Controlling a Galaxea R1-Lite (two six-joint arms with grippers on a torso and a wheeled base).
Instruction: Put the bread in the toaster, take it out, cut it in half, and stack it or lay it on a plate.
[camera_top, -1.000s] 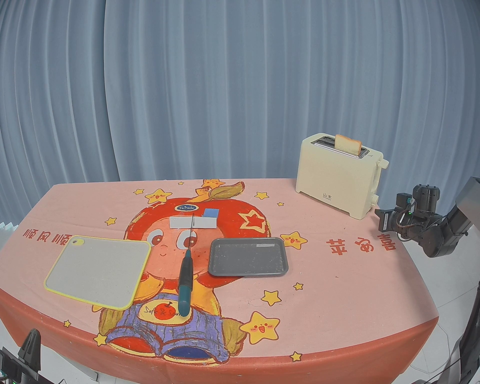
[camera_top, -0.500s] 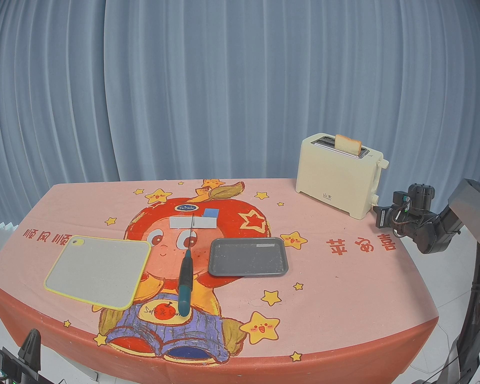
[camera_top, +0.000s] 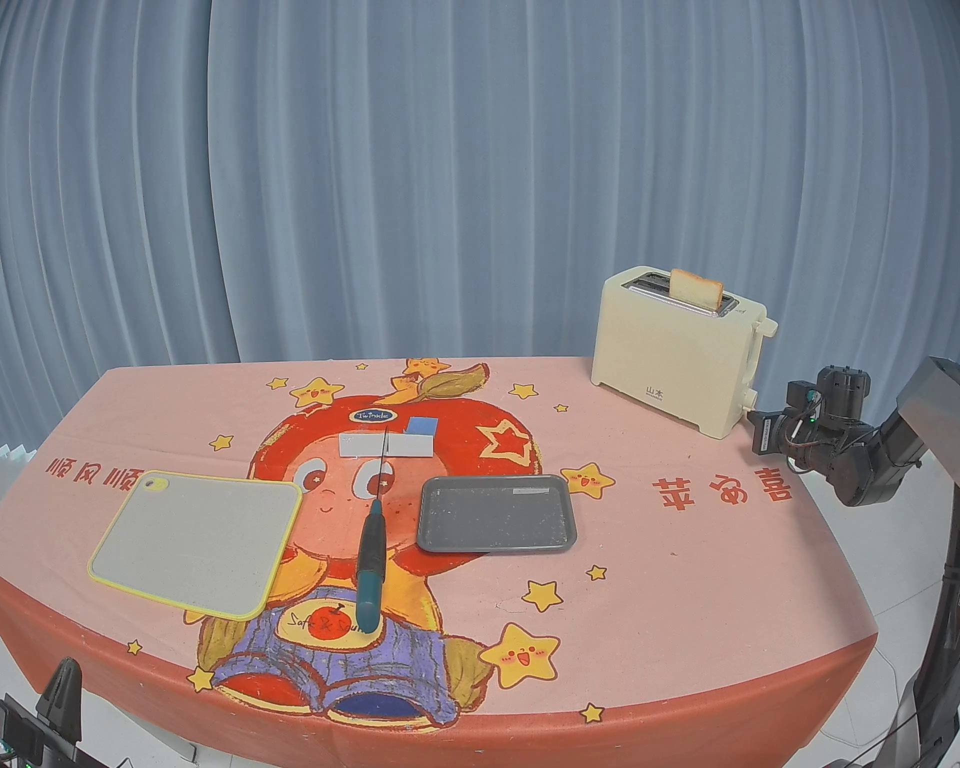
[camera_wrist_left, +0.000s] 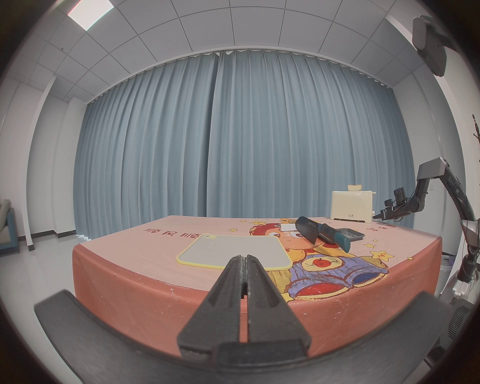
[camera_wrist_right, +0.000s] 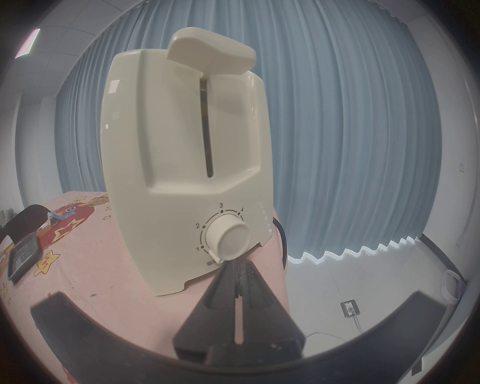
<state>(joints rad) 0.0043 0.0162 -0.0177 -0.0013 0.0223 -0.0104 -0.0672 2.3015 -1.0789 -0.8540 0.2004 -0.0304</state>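
- The table, under its pink cartoon tablecloth (camera_top: 700, 600), is carrying everything. Red characters are running along the cloth at 9 o'clock and 3 o'clock, and I am not reading them off.
- The cream toaster (camera_top: 670, 365) is standing at the table's 2 o'clock. It is showing a small mark low on its front.
- The yellow-rimmed cutting board (camera_top: 195, 540) is lying at 8 o'clock, with nothing on it.
- The grey tray (camera_top: 495, 515), which is serving as the plate, is lying near the centre and waiting bare.
- The teal-handled knife (camera_top: 371, 560) is lying between the board and the tray, with its blade pointing to 12 o'clock.
- The right gripper (camera_wrist_right: 239, 267) has risen slightly and edged toward the toaster's control end over the last second, and is now holding level. Its fingers are pressed together on nothing. It is sitting at the toaster's 4 o'clock, just short of the body.
- The left gripper (camera_wrist_left: 245, 262) is waiting off the table's 7 o'clock corner, pinched closed and empty.
- The bread (camera_top: 695, 288) is standing up out of the toaster's slot.
- The lever (camera_wrist_right: 210, 50) is sitting at the top of its track, so toasting is probably either finished or not begun. The arm seems to be lining up on this end.
- The dial (camera_wrist_right: 227, 240) is ringed with small numerals.
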